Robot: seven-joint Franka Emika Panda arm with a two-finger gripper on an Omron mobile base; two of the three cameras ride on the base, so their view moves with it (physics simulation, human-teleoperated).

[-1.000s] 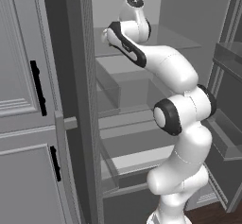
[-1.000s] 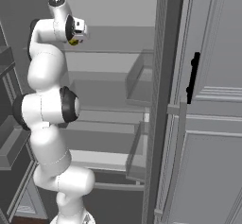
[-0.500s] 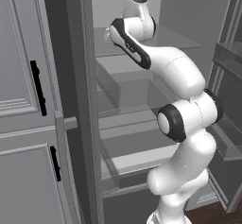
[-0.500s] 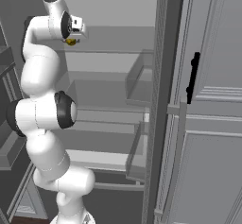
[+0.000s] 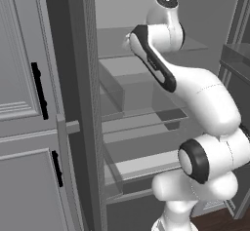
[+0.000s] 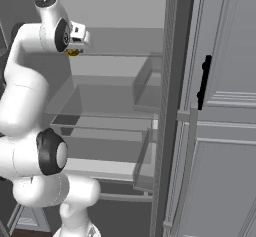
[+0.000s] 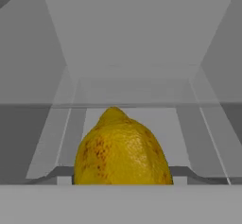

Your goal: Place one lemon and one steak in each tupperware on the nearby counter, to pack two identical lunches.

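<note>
Hand view: dull yellow lemon (image 7: 122,150) fills the fingers' foreground.

Dimpled, dark-speckled lemon (image 7: 122,152) skin

One lemon (image 7: 122,148), dull yellow with brown speckles, pointed tip up in hand view, close before the camera above a grey shelf; in right base view it peeks as a small yellow spot (image 6: 73,52)

Two flanking base views of the fridge shelves (image 5: 141,123) (hand view closest)
</note>
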